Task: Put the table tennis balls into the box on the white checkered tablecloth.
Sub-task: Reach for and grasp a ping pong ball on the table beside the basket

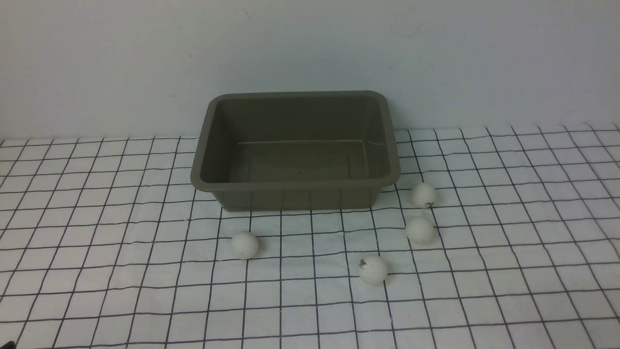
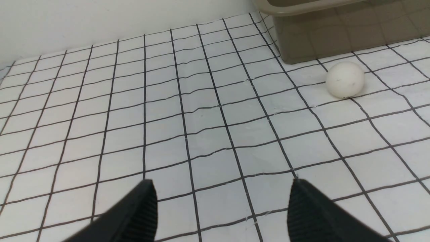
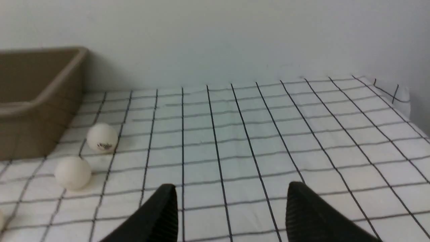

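- Black fingers of the left hand (image 2: 222, 185) stand spread wide over bare cloth, grasping nothing.
- Right hand (image 3: 231, 186) is released too, its fingers apart and empty.
- Left ball (image 1: 244, 245) lies near the box's front left corner.
- Front ball (image 1: 373, 269), middle ball (image 1: 420, 230) and back ball (image 1: 424, 195) lie off the front right corner, the back ball nearest the box.
- Olive-brown box (image 1: 295, 196) sits on the white checkered tablecloth (image 1: 97, 242), all four balls outside it.
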Controlling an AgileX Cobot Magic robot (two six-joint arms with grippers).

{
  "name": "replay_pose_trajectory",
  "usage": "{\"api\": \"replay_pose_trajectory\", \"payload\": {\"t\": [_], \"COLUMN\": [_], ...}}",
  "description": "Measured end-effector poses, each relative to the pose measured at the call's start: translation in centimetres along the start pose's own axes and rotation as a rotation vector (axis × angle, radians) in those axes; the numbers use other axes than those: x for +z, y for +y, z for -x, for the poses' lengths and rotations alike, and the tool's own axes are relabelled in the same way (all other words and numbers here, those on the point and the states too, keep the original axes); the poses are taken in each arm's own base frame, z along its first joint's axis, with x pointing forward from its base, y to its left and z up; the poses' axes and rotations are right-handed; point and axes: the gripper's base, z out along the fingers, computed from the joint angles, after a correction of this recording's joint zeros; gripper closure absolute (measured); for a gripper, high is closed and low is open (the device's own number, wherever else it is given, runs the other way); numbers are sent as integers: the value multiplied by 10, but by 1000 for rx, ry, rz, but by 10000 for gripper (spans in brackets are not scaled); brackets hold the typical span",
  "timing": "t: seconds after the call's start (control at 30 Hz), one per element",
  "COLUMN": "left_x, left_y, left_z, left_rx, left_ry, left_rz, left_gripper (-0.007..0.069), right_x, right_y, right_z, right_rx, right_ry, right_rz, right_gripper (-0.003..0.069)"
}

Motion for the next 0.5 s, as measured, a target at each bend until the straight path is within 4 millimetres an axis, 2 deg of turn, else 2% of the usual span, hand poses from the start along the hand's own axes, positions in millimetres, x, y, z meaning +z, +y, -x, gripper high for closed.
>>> {"api": "replay_pose_trajectory", "payload": {"t": [0.1,0.3,0.4,0.5], "left_x": [0,0,0,0], "left_y": [0,0,0,0], "left_z": [0,0,0,0], "left_rx": [0,0,0,0], "left_ry": [0,0,0,0], "left_rz": [-1,-1,-1,-1], "left_gripper": [157,157,157,157], "right_x": [-12,-32,-37,-38], "right_y": [4,13,16,17], "right_z": [32,81,93,95], "right_rx": [34,60,83,106], "right_ry": [-39,39,28,16], "right_rz": [31,102,127,142], "right_gripper": [258,258,258,258]}}
